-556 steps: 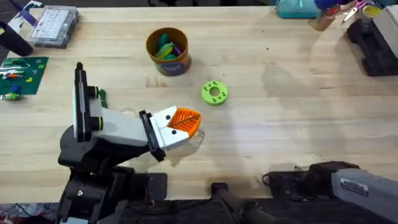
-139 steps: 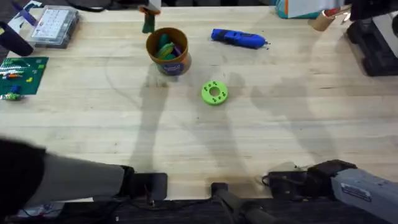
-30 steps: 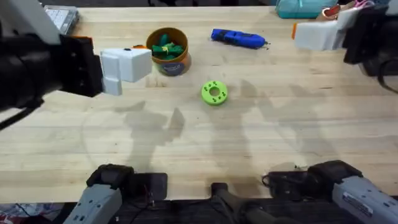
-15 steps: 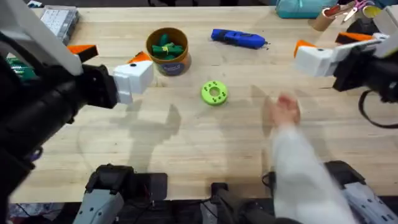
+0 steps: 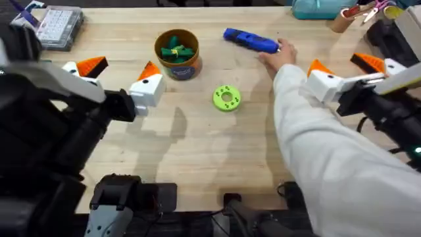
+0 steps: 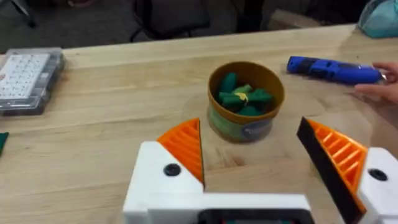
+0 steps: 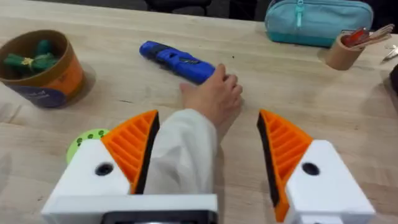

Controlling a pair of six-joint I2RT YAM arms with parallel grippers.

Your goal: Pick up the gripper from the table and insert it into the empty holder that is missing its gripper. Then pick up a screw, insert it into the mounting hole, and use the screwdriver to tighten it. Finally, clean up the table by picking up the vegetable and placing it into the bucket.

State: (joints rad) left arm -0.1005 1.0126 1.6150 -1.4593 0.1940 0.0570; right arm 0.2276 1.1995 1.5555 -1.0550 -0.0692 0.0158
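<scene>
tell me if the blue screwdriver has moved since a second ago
No. The screwdriver lies in the same place, up and right of the bucket, though a person's hand now reaches its tip.

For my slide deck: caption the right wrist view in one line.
A person's white-sleeved hand reaches the blue pen-shaped screwdriver on the wooden table, framed by the open right gripper; orange-rimmed bucket beside.

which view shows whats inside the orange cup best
The left wrist view: the orange-rimmed round cup sits centred, dark green pieces plainly inside. Overhead shows it from above, smaller. The right wrist view catches it at the frame's edge, partly cut off.
</scene>
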